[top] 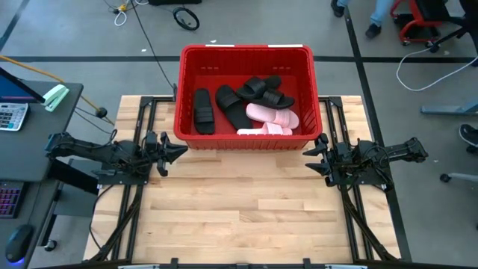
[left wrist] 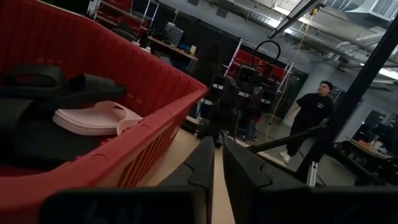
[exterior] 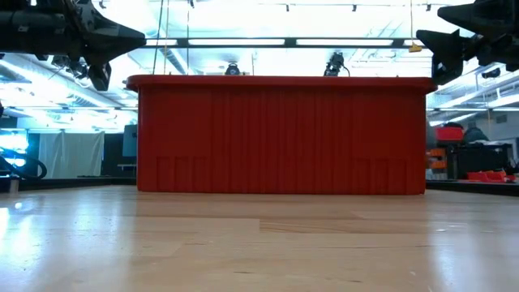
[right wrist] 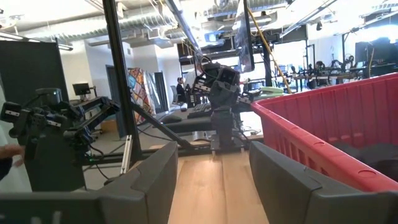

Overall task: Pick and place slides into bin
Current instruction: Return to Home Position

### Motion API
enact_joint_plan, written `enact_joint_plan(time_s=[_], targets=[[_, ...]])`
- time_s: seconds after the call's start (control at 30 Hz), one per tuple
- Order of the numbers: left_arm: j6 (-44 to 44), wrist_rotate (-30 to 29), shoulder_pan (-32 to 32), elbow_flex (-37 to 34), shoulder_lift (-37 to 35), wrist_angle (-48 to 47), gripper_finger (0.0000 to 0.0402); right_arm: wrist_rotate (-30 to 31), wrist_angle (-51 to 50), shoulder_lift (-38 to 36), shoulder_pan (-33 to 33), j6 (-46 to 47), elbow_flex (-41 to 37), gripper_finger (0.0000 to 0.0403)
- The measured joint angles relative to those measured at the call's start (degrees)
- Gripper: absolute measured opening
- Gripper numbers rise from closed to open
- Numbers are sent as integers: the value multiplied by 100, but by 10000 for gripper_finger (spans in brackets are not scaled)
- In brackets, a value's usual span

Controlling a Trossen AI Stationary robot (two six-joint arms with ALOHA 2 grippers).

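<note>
At the left of the butcher-block table [top: 239,217], the left gripper [top: 176,152] is held just off the near left corner of the red bin [top: 246,49], apart from it; its fingers [left wrist: 202,165] are drawn narrow with only a sliver of gap, and nothing is held between them. In the bin the slides are gathered: one black slide [top: 203,110] lies alone along the left side, further black ones [top: 263,90] are piled across the middle, and the two pale pink slides [top: 273,115] rest toward the near right – four black and two pink can be made out, though the overlap makes the count of the pile less sure. No slide is seen on the bare wood in the overhead or table-level views, so the picking and placing is judged complete. At the right, the right gripper [top: 312,155] is poised off the bin's near right corner, fingers [right wrist: 155,171] half open and empty. What is left appears to be no more than parking – both arms are already drawn clear of the bin, level, and facing each other across the table.
</note>
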Motion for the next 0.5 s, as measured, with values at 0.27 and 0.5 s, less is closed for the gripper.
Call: enact_joint_plan(time_s=[0.27,0.5], targets=[[5,0,0,0,0,0,35,0,0,1,0,0,0,206],[5,0,0,0,0,0,28,1,0,0,1,0,0,206]])
